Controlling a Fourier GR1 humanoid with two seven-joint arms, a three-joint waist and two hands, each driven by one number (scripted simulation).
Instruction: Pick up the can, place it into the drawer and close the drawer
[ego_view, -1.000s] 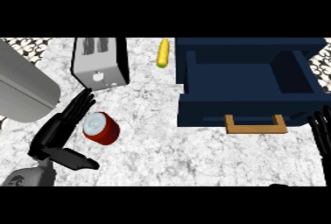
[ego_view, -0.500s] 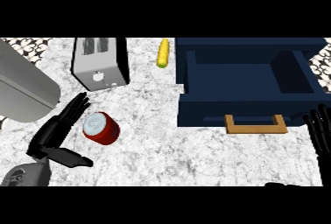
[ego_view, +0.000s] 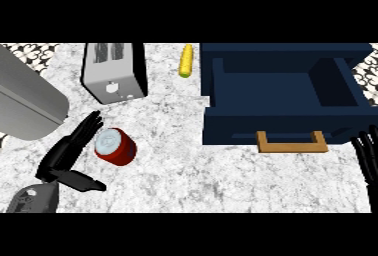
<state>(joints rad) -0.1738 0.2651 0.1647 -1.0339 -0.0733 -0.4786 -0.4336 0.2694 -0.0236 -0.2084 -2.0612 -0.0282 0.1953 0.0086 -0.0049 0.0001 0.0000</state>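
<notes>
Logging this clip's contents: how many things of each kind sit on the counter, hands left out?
Can: 1
Drawer: 1
Toaster: 1
Corn cob: 1
Large grey appliance at the left edge: 1
Total: 5

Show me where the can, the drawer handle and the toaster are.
can (ego_view: 114, 145), head view, on its red side
drawer handle (ego_view: 291, 148), head view, on its front bar
toaster (ego_view: 113, 71), head view, on its top

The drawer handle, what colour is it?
Light wooden brown, on the dark blue drawer; the handle shows clearly in the head view.
</notes>
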